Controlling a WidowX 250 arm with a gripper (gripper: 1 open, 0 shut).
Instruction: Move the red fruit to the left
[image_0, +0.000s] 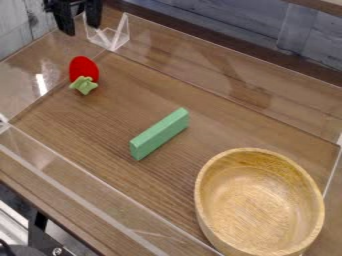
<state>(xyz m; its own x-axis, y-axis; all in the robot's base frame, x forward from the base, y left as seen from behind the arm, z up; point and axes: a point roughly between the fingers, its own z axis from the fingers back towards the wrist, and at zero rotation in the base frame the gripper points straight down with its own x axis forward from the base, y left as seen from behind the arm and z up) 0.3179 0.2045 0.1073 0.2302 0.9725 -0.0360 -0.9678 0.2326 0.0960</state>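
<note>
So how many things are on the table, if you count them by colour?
Red: 1, the toy strawberry
Green: 1, the rectangular block
Wood colour: 1, the wooden bowl
Total: 3

The claw (74, 17) is cut off by the picture's top edge.
</note>
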